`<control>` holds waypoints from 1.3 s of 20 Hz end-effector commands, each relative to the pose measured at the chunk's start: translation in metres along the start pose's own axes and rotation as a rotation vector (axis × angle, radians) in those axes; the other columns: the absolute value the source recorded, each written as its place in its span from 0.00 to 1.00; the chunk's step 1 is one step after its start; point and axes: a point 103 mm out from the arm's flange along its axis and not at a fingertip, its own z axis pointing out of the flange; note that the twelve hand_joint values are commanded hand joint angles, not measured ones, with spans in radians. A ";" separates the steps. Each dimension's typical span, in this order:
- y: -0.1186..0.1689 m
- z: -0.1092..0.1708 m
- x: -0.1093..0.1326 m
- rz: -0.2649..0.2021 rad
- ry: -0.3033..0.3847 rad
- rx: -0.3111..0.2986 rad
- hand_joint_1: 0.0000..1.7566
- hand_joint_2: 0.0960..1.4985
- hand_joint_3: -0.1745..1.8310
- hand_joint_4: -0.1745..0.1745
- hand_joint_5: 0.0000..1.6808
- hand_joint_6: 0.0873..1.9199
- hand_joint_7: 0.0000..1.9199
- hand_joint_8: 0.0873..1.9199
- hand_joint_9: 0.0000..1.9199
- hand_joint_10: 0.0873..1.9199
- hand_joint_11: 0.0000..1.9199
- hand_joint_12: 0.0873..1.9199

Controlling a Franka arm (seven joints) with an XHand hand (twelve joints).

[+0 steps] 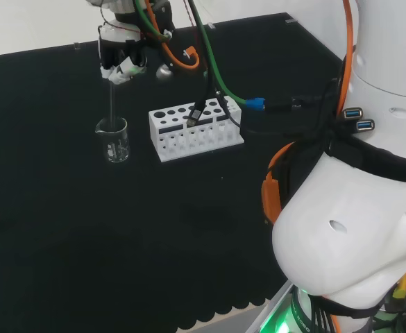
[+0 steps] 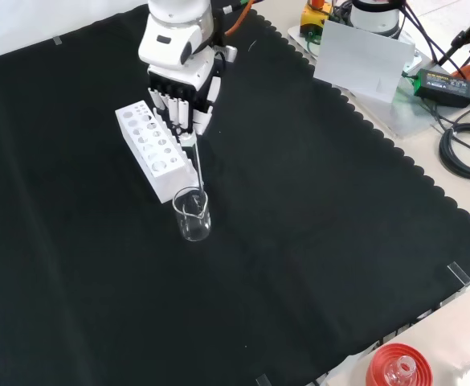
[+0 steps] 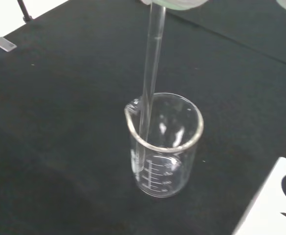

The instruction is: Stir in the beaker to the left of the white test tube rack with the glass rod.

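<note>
A clear glass beaker stands on the black cloth just left of the white test tube rack in the head view. My hand hovers above it, fingers curled round the top of a glass rod. The rod hangs down into the beaker. In the wrist view the rod leans against the beaker's inner wall by the spout, its tip near the bottom. From the front, the hand stands over the rack, with the rod running down into the beaker.
The arm's big white links stand at the head view's right, with cables trailing over the rack. A red ribbed stand with a flask sits at the cloth's near edge in the front view. Grey box and cables lie off the cloth.
</note>
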 end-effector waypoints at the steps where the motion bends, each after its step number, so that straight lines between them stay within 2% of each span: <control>1: 0.015 -0.005 0.004 -0.026 0.008 -0.004 0.76 0.68 0.00 0.00 0.84 0.00 0.73 0.27 0.91 0.21 0.84 0.34; 8: 0.025 -0.008 -0.015 -0.025 0.002 -0.012 0.76 0.68 0.00 0.00 0.84 0.00 0.73 0.27 0.91 0.21 0.84 0.34; 10: 0.026 -0.008 -0.030 -0.024 0.027 -0.013 0.76 0.68 0.00 0.00 0.84 0.00 0.73 0.27 0.91 0.21 0.84 0.34; 14: 0.018 -0.007 -0.050 0.000 0.008 -0.014 0.76 0.68 0.00 0.00 0.84 0.00 0.73 0.27 0.91 0.21 0.84 0.34; 20: -0.006 -0.005 -0.043 0.031 0.000 -0.006 0.76 0.68 0.00 0.00 0.84 0.00 0.73 0.27 0.91 0.21 0.84 0.34; 26: -0.020 -0.002 -0.020 0.029 0.001 0.003 0.76 0.68 0.00 0.00 0.84 0.00 0.73 0.26 0.91 0.21 0.84 0.34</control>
